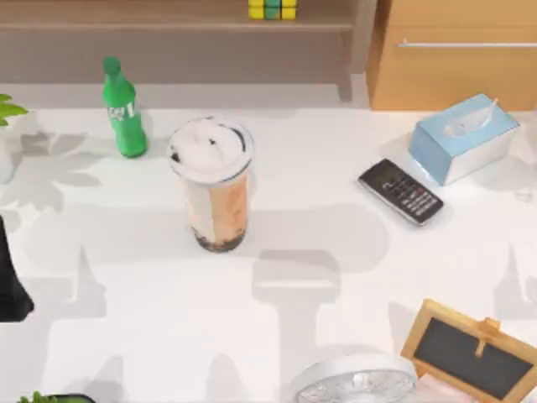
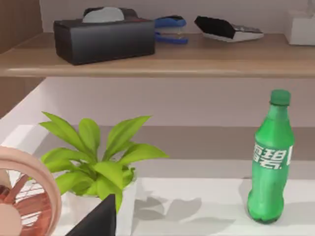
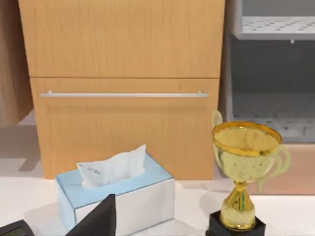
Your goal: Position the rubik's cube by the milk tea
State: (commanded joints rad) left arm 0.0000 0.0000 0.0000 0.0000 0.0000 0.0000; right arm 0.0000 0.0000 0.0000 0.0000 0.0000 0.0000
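Observation:
The rubik's cube [image 1: 273, 8], showing yellow, green and blue squares, sits on the wooden shelf at the back of the top view, well behind the table. The milk tea [image 1: 214, 180] is a tall clear cup of beige drink with dark pearls and a white lid, standing upright left of the table's centre. My left arm [image 1: 10, 281] is a dark shape at the table's left edge, far from both. A dark part of my left gripper [image 2: 96, 222] shows in the left wrist view, and a dark part of my right gripper [image 3: 96, 220] in the right wrist view.
A green soda bottle [image 1: 122, 109] stands behind and left of the cup. A phone [image 1: 400, 191] and blue tissue box [image 1: 464, 137] lie at the right. A small chalkboard [image 1: 470, 348] and white fan [image 1: 357, 379] sit at the front right. A trophy [image 3: 241, 177] and potted plant [image 2: 96, 162] stand near the edges.

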